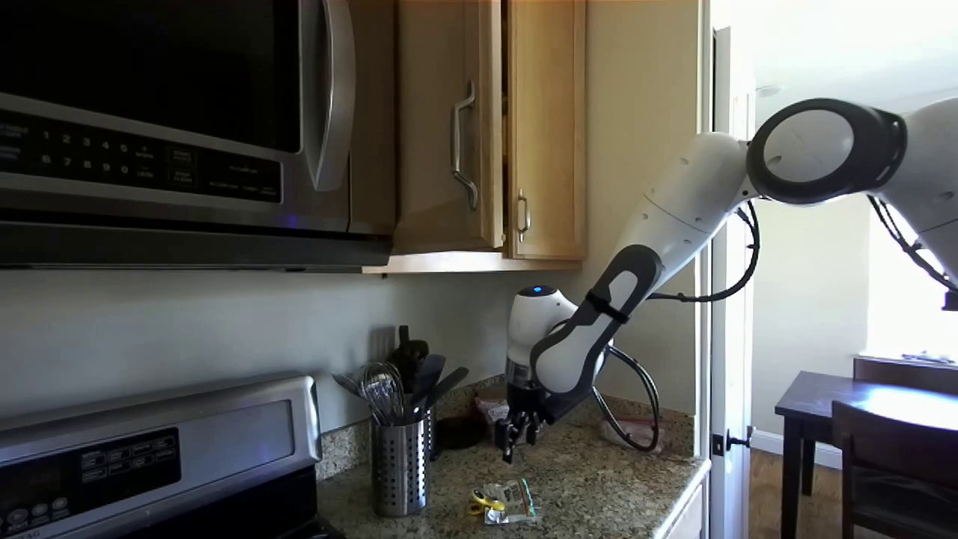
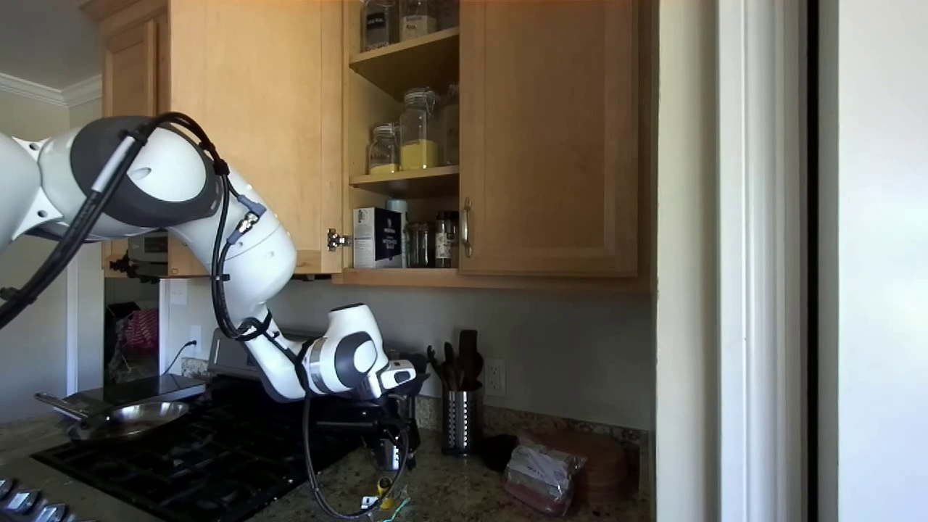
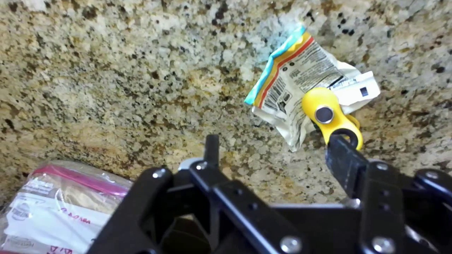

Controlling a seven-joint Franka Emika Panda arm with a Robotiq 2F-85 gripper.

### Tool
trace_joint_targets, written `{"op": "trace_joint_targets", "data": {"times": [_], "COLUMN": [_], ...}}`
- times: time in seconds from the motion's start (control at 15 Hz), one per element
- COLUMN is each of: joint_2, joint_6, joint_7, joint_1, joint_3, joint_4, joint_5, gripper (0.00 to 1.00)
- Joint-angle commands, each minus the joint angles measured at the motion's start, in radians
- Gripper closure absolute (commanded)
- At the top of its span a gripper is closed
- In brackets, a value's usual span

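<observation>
In the wrist view my gripper (image 3: 273, 144) stands open, its two black fingers wide apart with only granite counter seen between them. A small yellow tool (image 3: 333, 118) with a round grey boss and a looped end lies on a crumpled packet (image 3: 300, 77), which has blue, orange and red stripes. The tip of the right-hand finger (image 3: 344, 164) overlaps the tool's loop in that picture. In an exterior view the gripper (image 1: 518, 434) hangs above the counter, apart from the packet (image 1: 516, 500) and the yellow tool (image 1: 486, 503) below it.
A perforated metal holder (image 1: 400, 468) with whisk and spatulas stands beside the stove (image 1: 157, 457). A clear zip bag (image 3: 67, 208) lies on the counter near the gripper. Cabinets (image 1: 449, 127) and a microwave (image 1: 150, 112) hang above. A pan (image 2: 130, 420) sits on the cooktop.
</observation>
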Motion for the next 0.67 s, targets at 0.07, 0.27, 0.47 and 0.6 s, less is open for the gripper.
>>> {"op": "trace_joint_targets", "data": {"times": [0.07,0.27,0.47,0.6], "joint_2": [-0.152,-0.243,-0.326,-0.37], "joint_6": [-0.119,-0.199,-0.245,-0.267], "joint_7": [-0.049,-0.085,-0.102,-0.112], "joint_1": [-0.02,-0.04,-0.053,-0.063], "joint_3": [0.038,0.075,0.098,0.112], "joint_4": [-0.051,-0.058,-0.061,-0.063], "joint_5": [0.021,0.041,0.049,0.058], "gripper": [0.0,0.0,0.0,0.0]}}
